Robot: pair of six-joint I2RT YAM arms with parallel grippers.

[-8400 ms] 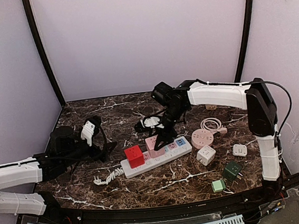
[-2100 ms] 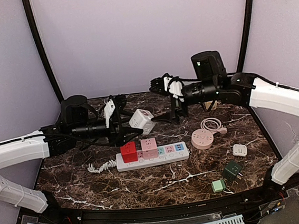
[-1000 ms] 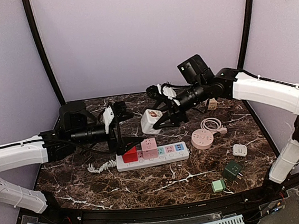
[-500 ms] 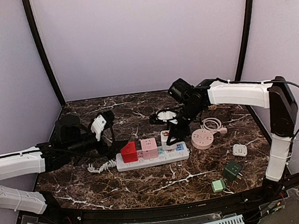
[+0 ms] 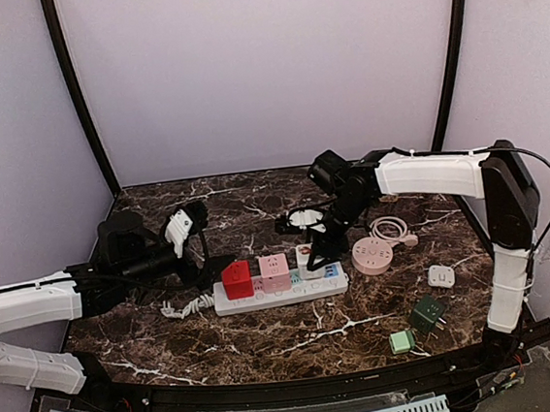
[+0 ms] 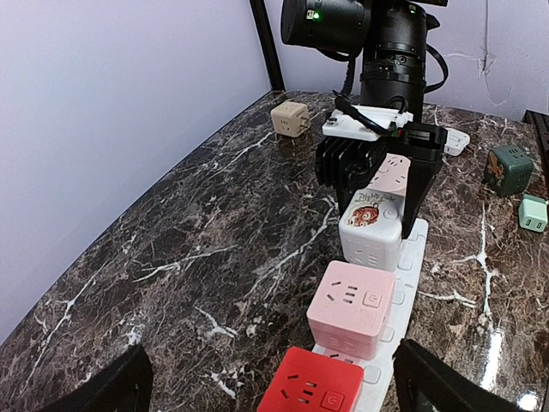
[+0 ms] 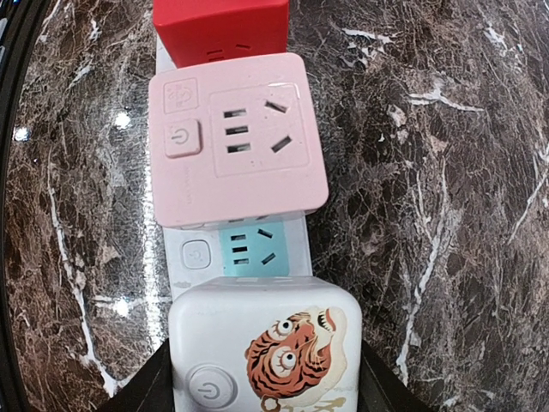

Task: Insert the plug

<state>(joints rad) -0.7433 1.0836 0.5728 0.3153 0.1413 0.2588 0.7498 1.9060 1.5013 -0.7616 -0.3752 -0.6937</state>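
Observation:
A white power strip (image 5: pixel 265 301) lies mid-table with a red cube (image 5: pixel 236 279) and a pink cube (image 5: pixel 274 270) plugged in. My right gripper (image 5: pixel 316 252) is shut on a white cube plug with a tiger sticker (image 7: pixel 266 352) and holds it down on the strip (image 7: pixel 193 253). One blue socket (image 7: pixel 249 245) stays bare between it and the pink cube (image 7: pixel 236 137). I cannot tell whether its prongs are fully in. My left gripper (image 5: pixel 202 260) is open and empty at the strip's red end. Its view shows the white cube (image 6: pixel 371 227).
A round pink hub (image 5: pixel 372 254) and a coiled white cable (image 5: pixel 386 227) lie right of the strip. A white plug (image 5: pixel 442 276), a dark green cube (image 5: pixel 427 313) and a light green cube (image 5: pixel 401 341) sit at the front right. A beige cube (image 6: pixel 290 118) is at the back.
My right gripper has brought the white tiger cube down from the air onto the strip. My left arm has dropped and drawn back to the left.

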